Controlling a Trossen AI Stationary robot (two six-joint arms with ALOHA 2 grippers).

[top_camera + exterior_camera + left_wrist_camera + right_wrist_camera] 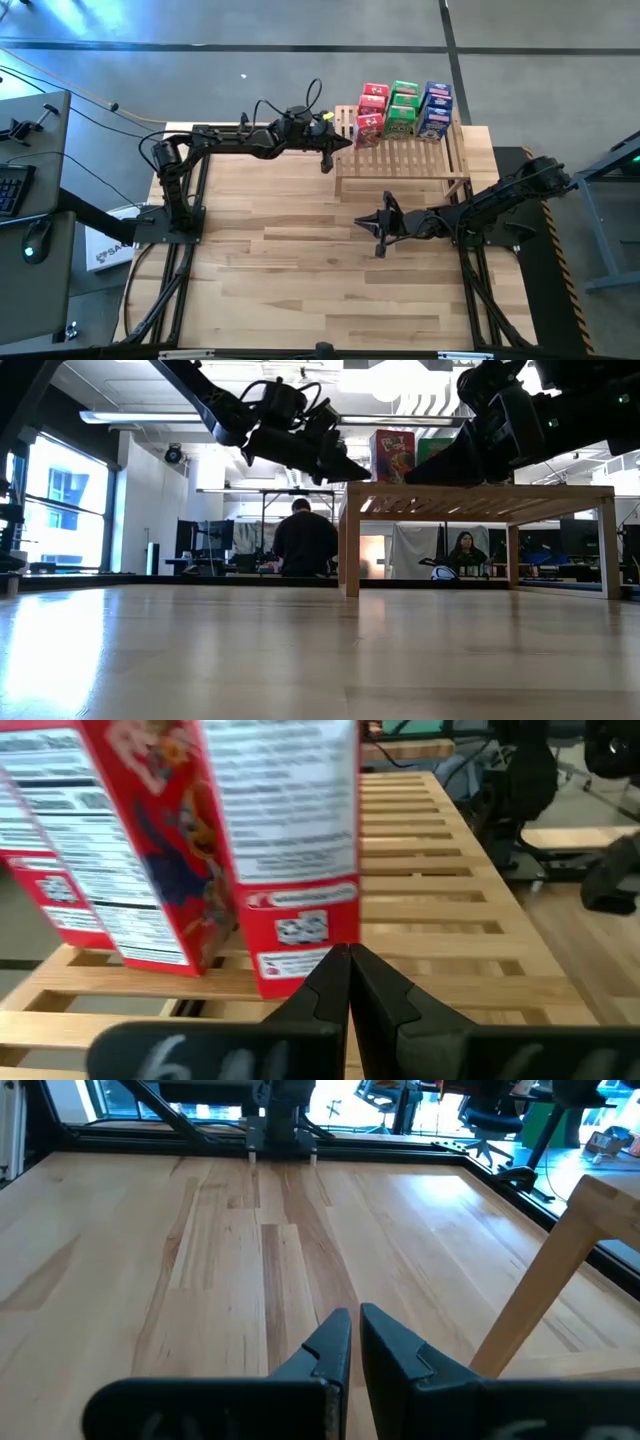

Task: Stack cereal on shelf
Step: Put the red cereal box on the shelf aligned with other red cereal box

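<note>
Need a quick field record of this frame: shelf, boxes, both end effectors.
shelf: light wooden slatted rack, far side of the plank tabletop
cereal: red, green and blue miniature boxes in three rows on the rack's far part
left end effector: shut, empty, at the rack's left edge by the red boxes
right end effector: shut, empty, over the tabletop in front of the rack

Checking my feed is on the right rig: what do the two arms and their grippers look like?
Both arms are black, built of slim jointed segments on black frame bases. The left arm carries looping black cables and a small yellow spot near its wrist. The left gripper and right gripper each end in two dark, wedge-shaped fingers. White handwritten markings are visible on the left gripper's base.
</note>
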